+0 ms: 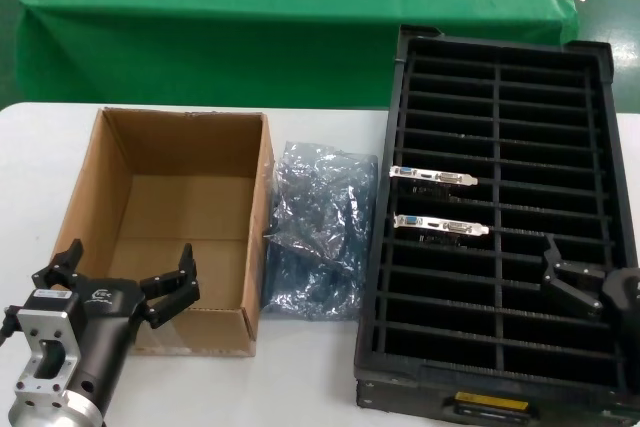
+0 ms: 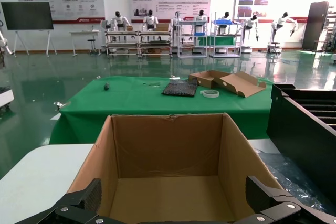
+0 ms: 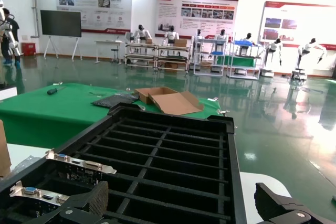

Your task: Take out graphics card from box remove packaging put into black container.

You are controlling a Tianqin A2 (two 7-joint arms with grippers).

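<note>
The left gripper (image 1: 125, 282) hangs spread wide over the near wall of the box (image 1: 165, 222), whose inside looks bare from its wrist. The right gripper (image 1: 585, 282), also wide, hovers over the black container (image 1: 500, 377) beside the box. From overhead and from the right wrist, the packaging (image 1: 318, 232) between them and two graphics cards (image 1: 432, 176) (image 1: 441, 225) slotted in the container show together.

Brown box (image 1: 170, 209), crinkly grey-blue packaging (image 1: 318, 232), black slotted container (image 1: 497, 127), green tablecloth (image 1: 200, 37).
</note>
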